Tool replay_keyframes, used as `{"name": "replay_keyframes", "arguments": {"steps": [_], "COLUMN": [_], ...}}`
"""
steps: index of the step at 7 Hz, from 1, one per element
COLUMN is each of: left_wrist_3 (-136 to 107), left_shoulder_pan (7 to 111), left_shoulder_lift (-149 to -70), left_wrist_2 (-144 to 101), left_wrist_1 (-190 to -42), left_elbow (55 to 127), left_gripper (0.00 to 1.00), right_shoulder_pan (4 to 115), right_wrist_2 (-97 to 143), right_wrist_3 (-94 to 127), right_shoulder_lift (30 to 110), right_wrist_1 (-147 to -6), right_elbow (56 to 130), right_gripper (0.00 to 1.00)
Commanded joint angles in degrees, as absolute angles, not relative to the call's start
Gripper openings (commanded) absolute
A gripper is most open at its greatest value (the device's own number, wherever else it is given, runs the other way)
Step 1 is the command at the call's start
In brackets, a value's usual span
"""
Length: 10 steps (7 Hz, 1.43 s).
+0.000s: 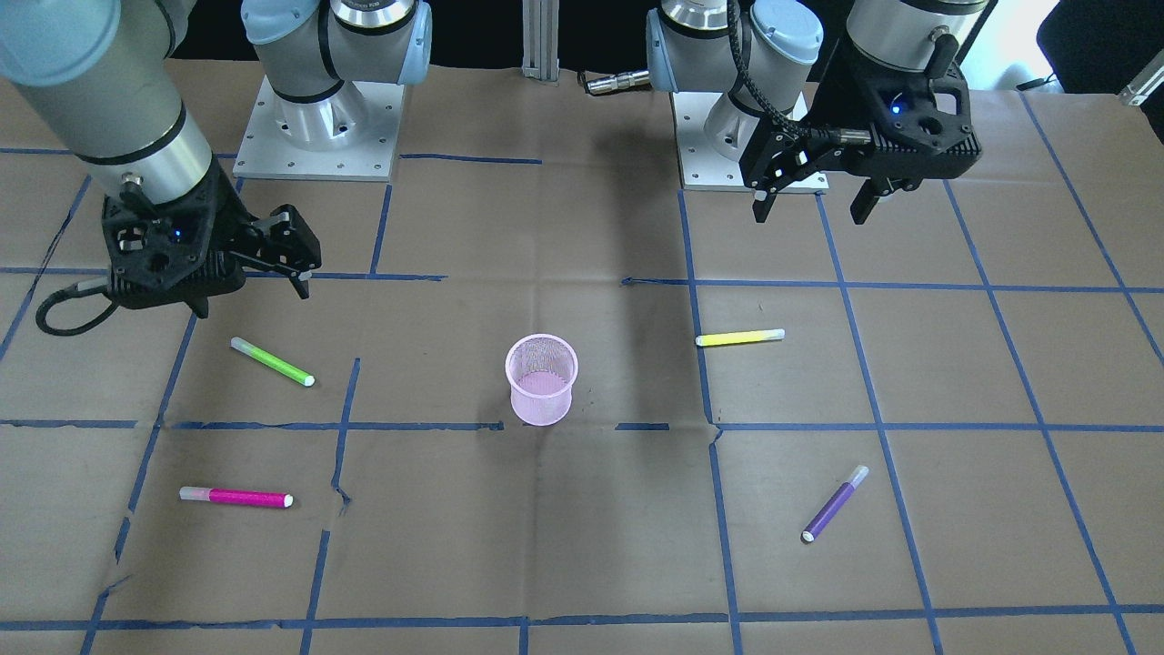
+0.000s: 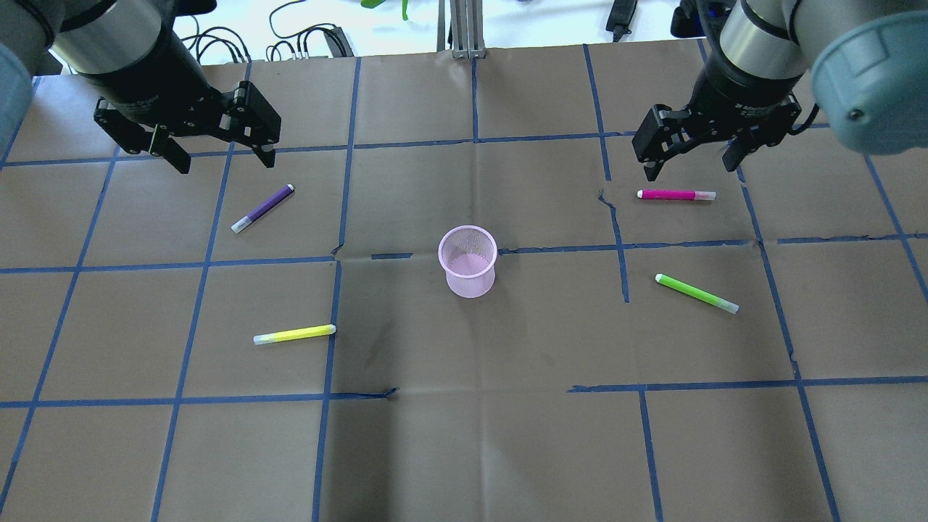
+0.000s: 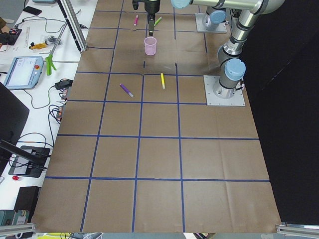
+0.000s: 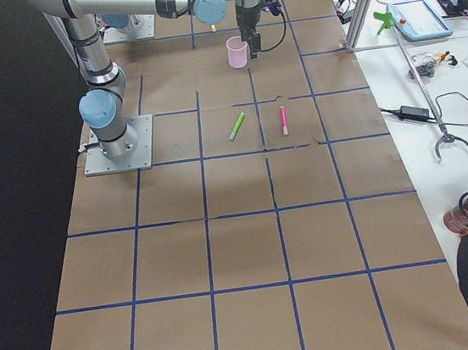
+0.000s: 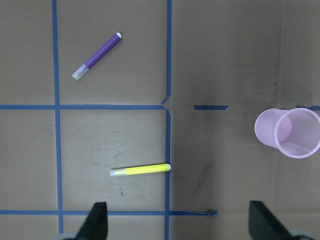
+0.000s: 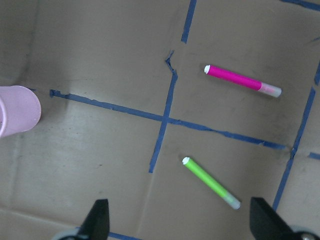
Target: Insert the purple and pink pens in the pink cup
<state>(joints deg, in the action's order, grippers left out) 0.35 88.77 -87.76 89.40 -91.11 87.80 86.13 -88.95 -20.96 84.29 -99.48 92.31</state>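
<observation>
Left of the pink mesh cup [image 2: 468,261], the yellow plastic pen lies nearest the left pincer [image 2: 225,164] — wide open, empty.

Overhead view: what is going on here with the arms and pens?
Nothing is grasped yet. The left gripper, open, hangs near the yellow pen, the right gripper, open, near the pink pen. Both pens lie flat on the table, as do a purple pen and a green pen. The pink cup stands upright in the middle, with no pen inside.
</observation>
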Motion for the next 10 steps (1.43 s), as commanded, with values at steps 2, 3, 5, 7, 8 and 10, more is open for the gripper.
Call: {"name": "replay_keyframes", "arguments": {"steps": [2,3,5,7,8,10], "left_wrist_3": [1.75,7.76,17.88,34.11,42.02,47.27], "left_shoulder_pan": [88.42,88.42,88.68,88.33,88.33,88.33], "left_shoulder_lift": [-88.58,-89.46,-95.5,-99.74,-101.84,-105.19], "left_wrist_2": [89.82,89.74,89.65,90.17,93.22,98.68], "left_wrist_1": [-91.49,-91.58,-91.58,-90.54,-88.44,-87.72], "left_elbow": [87.37,87.54,86.66,85.95,86.83,85.61], "left_gripper": [0.98,0.98,0.98,0.98,0.98,0.98], "right_shoulder_pan": [79.38,79.19,79.19,79.54,79.72,84.08], "right_wrist_2": [-90.09,-90.09,-90.26,-92.27,-95.16,-104.0], "right_wrist_3": [-54.1,-66.06,-78.77,-86.21,-88.22,-87.55], "right_shoulder_lift": [81.48,80.26,75.7,70.85,69.97,66.73], "right_wrist_1": [-105.19,-109.47,-110.66,-104.11,-103.45,-103.27], "right_elbow": [91.58,91.5,86.7,80.52,80.94,81.65], "right_gripper": [1.0,1.0,1.0,1.0,1.0,1.0]}}
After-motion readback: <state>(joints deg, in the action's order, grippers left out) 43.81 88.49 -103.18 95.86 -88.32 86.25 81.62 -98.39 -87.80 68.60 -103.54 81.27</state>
